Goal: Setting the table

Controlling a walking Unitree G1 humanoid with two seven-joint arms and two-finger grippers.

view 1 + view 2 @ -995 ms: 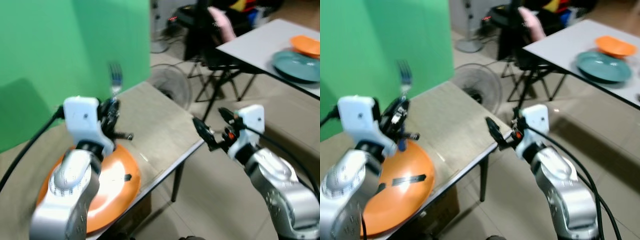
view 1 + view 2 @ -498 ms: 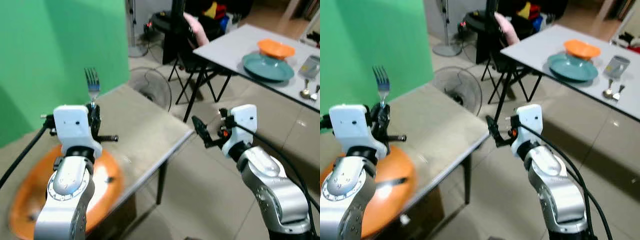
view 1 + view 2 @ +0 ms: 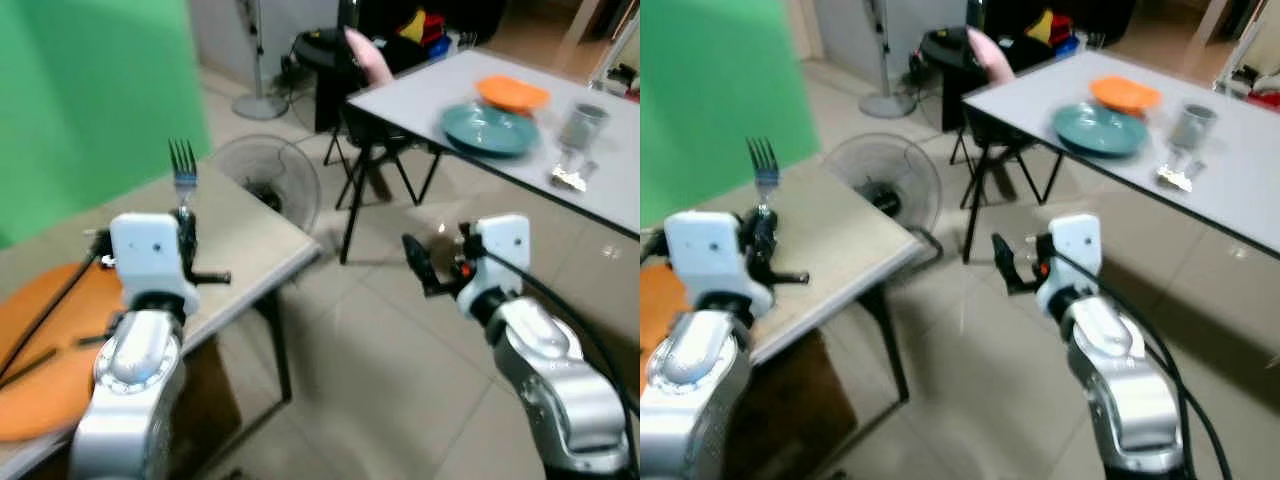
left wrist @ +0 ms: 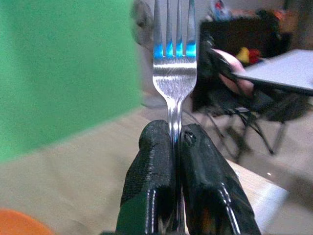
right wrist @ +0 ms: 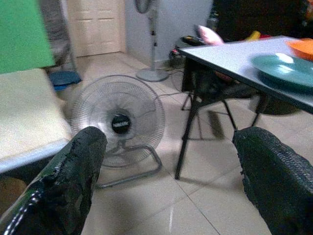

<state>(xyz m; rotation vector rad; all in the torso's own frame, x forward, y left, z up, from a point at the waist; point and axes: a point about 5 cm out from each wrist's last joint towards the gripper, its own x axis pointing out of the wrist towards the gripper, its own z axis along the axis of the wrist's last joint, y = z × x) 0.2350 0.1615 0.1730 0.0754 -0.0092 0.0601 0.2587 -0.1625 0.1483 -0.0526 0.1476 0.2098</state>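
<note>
Head views first: your camera has swung right since half a second ago, so the orange plate (image 3: 40, 350) sits at the frame edge and the white table (image 3: 1230, 160) looms closer. Left tool (image 4: 172, 142) is clamped on the upright silver fork (image 4: 173, 73). Right tool (image 5: 166, 181) is spread apart over floor.

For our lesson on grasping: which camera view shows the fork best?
The left wrist view: the fork stands close and sharp, its neck pinched between the left gripper's black fingers, prongs up. The two eye views show it small and a little blurred above the left arm. The right wrist view looks at a floor fan.
</note>
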